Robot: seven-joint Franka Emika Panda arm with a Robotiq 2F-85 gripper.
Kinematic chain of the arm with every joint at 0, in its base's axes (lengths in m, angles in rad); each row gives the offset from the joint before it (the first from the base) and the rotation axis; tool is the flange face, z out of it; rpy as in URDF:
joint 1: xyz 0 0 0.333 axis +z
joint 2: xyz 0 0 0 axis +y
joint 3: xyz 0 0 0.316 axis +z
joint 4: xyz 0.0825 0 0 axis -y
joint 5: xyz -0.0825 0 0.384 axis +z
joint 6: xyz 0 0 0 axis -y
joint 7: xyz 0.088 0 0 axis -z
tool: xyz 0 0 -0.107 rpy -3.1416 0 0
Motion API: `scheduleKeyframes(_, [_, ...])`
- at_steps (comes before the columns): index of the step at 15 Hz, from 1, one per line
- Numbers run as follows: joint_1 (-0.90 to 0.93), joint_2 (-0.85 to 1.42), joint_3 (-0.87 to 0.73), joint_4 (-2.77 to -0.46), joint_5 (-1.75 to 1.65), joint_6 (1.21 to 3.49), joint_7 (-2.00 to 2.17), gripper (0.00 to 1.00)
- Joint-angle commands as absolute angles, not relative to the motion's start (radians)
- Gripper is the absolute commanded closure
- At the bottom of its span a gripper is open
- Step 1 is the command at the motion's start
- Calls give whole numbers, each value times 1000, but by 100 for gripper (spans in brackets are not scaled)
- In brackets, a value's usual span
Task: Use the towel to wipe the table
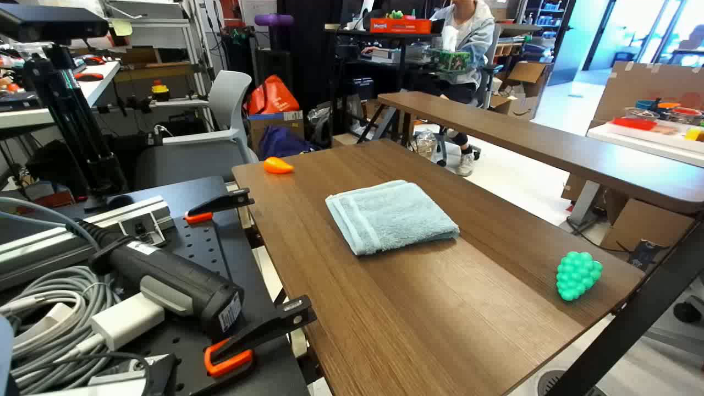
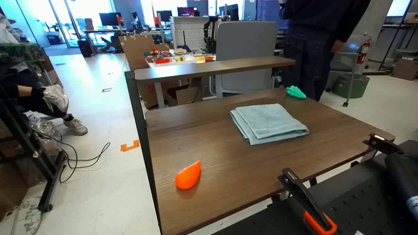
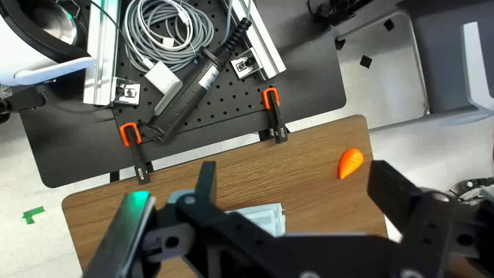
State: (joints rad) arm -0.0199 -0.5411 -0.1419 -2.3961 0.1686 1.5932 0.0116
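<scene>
The pale blue-grey towel lies folded, roughly square, on the middle of the table; both exterior views show the towel. The table has a dark brown wood-grain top. In the wrist view, my gripper is open, with its fingers wide apart and nothing between them. It is above the table, apart from it. The towel is largely hidden behind the gripper's left finger and body in the wrist view. The gripper does not show in either exterior view.
An orange drop-shaped object lies near one table end. A green knobbly ball lies near the opposite end. Black clamps with orange handles and a cable-covered black bench adjoin the table's long side.
</scene>
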Motion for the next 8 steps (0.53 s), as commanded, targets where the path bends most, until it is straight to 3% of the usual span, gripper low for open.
scheduleKeyframes(1, [-46, -538, -120, -2394, 177, 1590, 1, 0])
scheduleKeyframes(5, [-39, -537, -129, -2388, 289, 1672, 7, 0])
scheduleKeyframes(8, [-27, -415, -107, -2333, 375, 1802, 39, 0])
